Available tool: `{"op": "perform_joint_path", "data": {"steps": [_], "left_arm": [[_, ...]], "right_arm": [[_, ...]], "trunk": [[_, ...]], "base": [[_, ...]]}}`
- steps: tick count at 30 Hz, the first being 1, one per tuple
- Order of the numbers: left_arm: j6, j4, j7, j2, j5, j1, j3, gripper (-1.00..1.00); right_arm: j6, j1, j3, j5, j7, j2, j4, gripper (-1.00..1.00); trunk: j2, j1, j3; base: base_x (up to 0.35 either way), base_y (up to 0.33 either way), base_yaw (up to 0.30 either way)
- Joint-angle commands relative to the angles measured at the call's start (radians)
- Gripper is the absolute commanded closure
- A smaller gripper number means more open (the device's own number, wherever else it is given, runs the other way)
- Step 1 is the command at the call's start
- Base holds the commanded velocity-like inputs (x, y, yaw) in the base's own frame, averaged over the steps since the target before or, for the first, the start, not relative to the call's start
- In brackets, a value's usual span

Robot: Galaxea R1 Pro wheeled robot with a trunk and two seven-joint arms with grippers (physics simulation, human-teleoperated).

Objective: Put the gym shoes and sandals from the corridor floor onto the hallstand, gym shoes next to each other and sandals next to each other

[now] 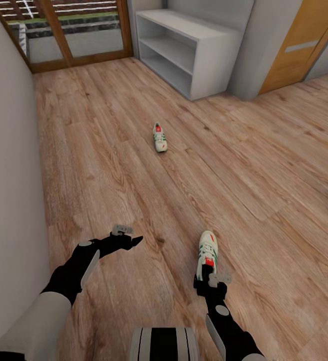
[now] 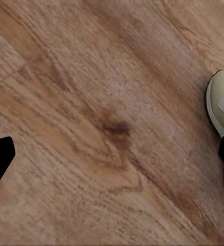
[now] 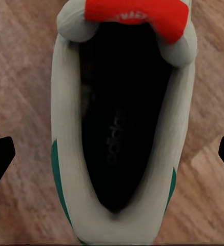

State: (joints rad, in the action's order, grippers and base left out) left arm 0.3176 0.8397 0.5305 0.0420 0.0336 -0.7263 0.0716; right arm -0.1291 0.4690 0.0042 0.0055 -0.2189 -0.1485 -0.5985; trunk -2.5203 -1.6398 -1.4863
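My right hand hangs over the heel of the near shoe, fingers spread wide to either side of it, gripping nothing. Looking down into its black inside I see pale lettering, reading 'adidas', and white marks on the red tongue patch that I cannot make out. My left hand is released over bare floor, wood planks with knots. The far shoe lies well ahead, short of the white rack by a glass door.
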Motion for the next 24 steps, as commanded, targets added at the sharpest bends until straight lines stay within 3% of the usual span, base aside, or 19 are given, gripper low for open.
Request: {"op": "perform_joint_path", "data": {"steps": [1, 11, 24], "left_arm": [[0.011, 0.006, 0.001, 0.001, 0.004, 0.0, 0.002, -1.0], [0.022, 0.021, 0.002, 0.001, 0.005, 0.003, 0.003, -1.0], [0.023, 0.022, 0.002, 0.001, 0.002, 0.006, 0.004, -1.0]], "right_arm": [[-0.003, 0.0, 0.001, 0.001, -0.004, 0.0, 0.001, -1.0], [-0.004, 0.0, 0.0, -0.001, -0.005, 0.0, 0.001, -1.0], [-0.004, 0.0, -0.001, -0.002, -0.005, 0.001, 0.0, -1.0]], "trunk": [[0.0, 0.0, -0.005], [-0.003, -0.005, -0.052], [-0.003, -0.006, -0.065]], "base": [[0.0, 0.0, 0.0], [0.0, 0.0, 0.0], [0.0, 0.0, 0.0]]}}
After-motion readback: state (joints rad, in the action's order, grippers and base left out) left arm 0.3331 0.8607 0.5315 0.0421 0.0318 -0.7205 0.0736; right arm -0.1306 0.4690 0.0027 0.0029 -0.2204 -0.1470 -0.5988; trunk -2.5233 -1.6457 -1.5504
